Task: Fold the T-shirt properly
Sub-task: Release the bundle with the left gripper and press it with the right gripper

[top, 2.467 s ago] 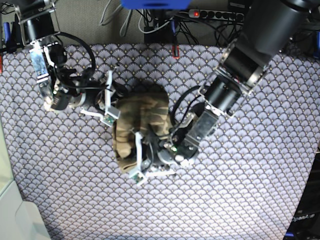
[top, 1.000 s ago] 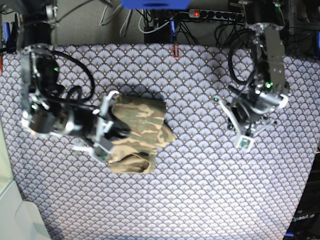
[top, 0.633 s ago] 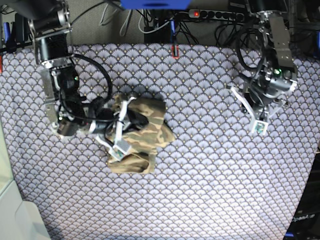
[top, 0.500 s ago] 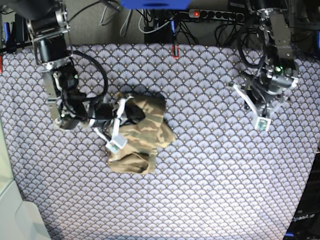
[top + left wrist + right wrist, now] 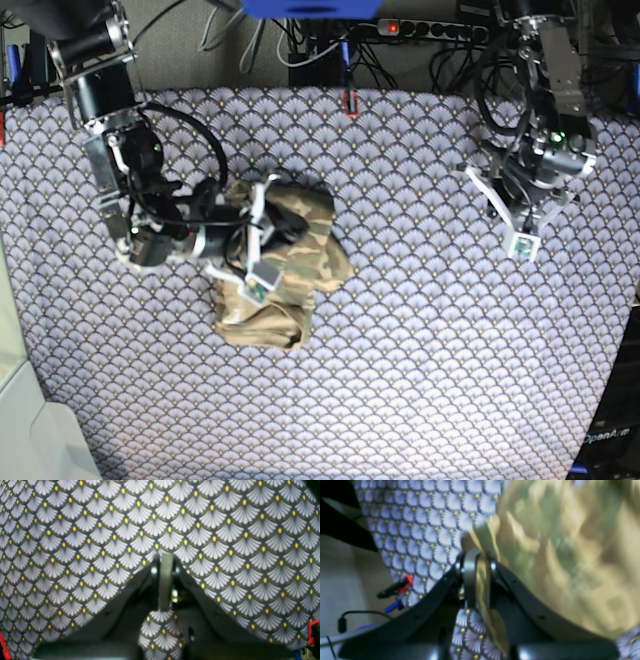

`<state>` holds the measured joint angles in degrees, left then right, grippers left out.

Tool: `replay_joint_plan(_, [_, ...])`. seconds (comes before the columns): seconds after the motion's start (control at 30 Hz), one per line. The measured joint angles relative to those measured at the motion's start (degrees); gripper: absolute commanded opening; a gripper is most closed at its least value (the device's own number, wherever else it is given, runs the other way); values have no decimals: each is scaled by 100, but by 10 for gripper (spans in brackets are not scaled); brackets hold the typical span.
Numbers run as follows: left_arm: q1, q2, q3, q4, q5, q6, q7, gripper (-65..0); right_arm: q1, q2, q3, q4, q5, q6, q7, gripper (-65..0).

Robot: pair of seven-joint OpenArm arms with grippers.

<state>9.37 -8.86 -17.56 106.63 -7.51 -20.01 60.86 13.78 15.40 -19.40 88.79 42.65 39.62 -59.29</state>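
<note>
Meanwhile, right gripper (image 5: 477,562) pinching T-shirt (image 5: 290,250) edge; left gripper (image 5: 522,222) well apart.

My right gripper (image 5: 262,235) lies over the camouflage T-shirt (image 5: 285,275), which sits bunched on the fan-scale cloth (image 5: 400,370) covering the table. My left gripper (image 5: 512,215) hangs well apart from the T-shirt, on its far side from my right arm, over bare cloth.
</note>
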Motion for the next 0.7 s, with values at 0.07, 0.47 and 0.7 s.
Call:
replay_joint_plan(0.07, [-7, 13, 0, 0, -4, 0, 0, -642, 35, -22, 0, 170, 98, 0, 22, -592])
replay_joint_plan(0.47, [-874, 1034, 4, -66, 17, 22, 24, -356, 33, 181, -17, -1182, 81, 0, 529, -592])
replay_joint_plan(0.7, [-1325, 1438, -2, -1056, 2, 24, -726, -240, 221, 299, -24, -1182, 11, 0, 487, -592])
